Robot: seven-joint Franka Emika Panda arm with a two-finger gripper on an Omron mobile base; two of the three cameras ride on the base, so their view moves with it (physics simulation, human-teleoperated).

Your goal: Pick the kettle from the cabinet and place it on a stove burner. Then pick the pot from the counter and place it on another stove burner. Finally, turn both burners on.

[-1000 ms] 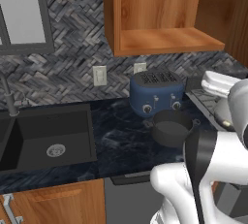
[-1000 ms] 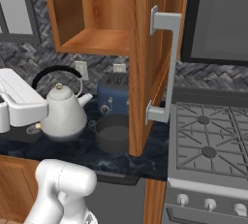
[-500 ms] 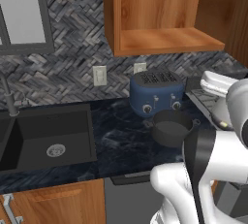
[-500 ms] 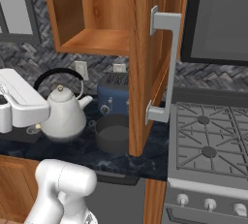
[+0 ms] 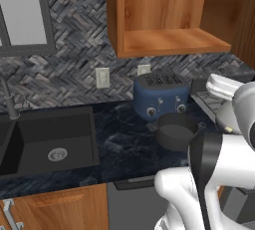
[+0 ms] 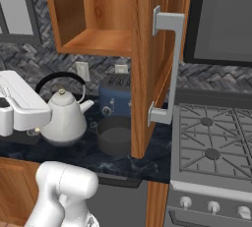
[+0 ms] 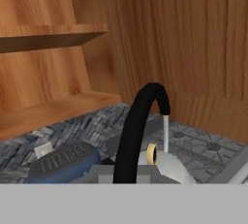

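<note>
The white kettle (image 6: 64, 121) hangs in the air above the counter (image 6: 88, 155), left of the open cabinet (image 6: 98, 19) door. My gripper (image 6: 38, 93) is shut on its black arched handle (image 7: 138, 121), which rises between the fingers in the hand view. The kettle's lid knob (image 7: 151, 154) sits just below. The dark grey pot (image 5: 175, 130) stands on the counter (image 5: 124, 147) in front of the blue toaster; it also appears as the pot (image 6: 114, 135) beside the kettle. The stove burners (image 6: 212, 153) lie to the right, past the door.
The open cabinet door (image 6: 147, 59) with its silver bar handle (image 6: 170, 69) hangs between the kettle and the stove. A blue toaster (image 5: 160, 94) stands against the wall. A black sink (image 5: 47, 142) lies at the left. Stove knobs (image 6: 212, 206) line the range front.
The kettle and the hand have sunk very slightly; the grip on the handle is unchanged.
</note>
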